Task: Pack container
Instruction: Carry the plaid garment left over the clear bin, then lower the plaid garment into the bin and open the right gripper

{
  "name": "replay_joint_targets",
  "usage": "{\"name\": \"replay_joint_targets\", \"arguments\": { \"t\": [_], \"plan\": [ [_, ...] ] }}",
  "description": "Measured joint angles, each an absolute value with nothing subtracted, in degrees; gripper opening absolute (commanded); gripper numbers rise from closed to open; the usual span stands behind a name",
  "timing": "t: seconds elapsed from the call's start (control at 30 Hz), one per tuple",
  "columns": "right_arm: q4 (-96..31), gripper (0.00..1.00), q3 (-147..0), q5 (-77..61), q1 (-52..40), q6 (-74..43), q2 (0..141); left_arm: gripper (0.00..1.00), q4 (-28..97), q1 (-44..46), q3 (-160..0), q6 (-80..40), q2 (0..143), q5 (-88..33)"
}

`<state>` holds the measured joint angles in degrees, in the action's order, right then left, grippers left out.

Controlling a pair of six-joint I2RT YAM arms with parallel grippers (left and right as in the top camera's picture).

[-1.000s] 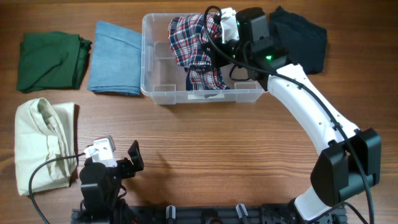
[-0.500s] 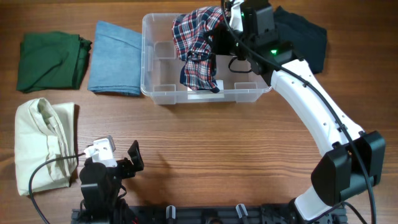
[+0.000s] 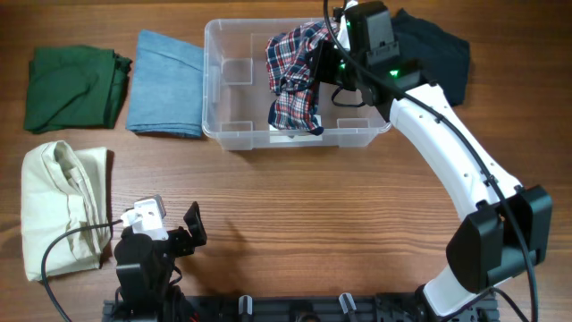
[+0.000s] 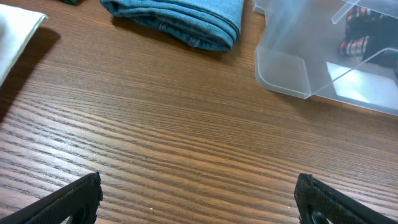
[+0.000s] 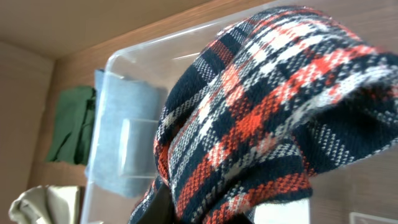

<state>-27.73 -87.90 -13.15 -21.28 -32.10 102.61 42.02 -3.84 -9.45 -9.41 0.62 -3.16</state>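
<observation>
Over the container (image 3: 217, 85), right pincer (image 3: 324, 64) half behind plaid cloth (image 3: 293, 79)

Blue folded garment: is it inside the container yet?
No, the blue folded garment lies on the table just left of the container, outside its wall.

Wooden table (image 3: 313, 197), clear container (image 3: 208, 80), folded garments (image 3: 165, 85) alongside
</observation>
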Motion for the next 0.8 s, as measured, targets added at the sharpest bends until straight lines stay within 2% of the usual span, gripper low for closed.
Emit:
{"name": "replay_joint_targets", "arguments": {
  "t": [0.57, 0.67, 0.8],
  "plan": [
    [-28.1, 0.04, -87.9, -10.9, -19.9, -32.0, 105.9, 1.00, 42.0, -3.8, -9.5, -9.4, 0.6, -3.2],
    [-28.6, 0.17, -87.9, -9.9, -19.9, -31.8, 105.9, 1.00, 42.0, -3.8, -9.5, -9.4, 0.6, -3.2],
    [-31.0, 0.17, -87.9, -7.1, -19.9, -31.1, 105.9, 1.00, 42.0, -3.8, -9.5, -9.4, 0.6, -3.2]
  ]
}}
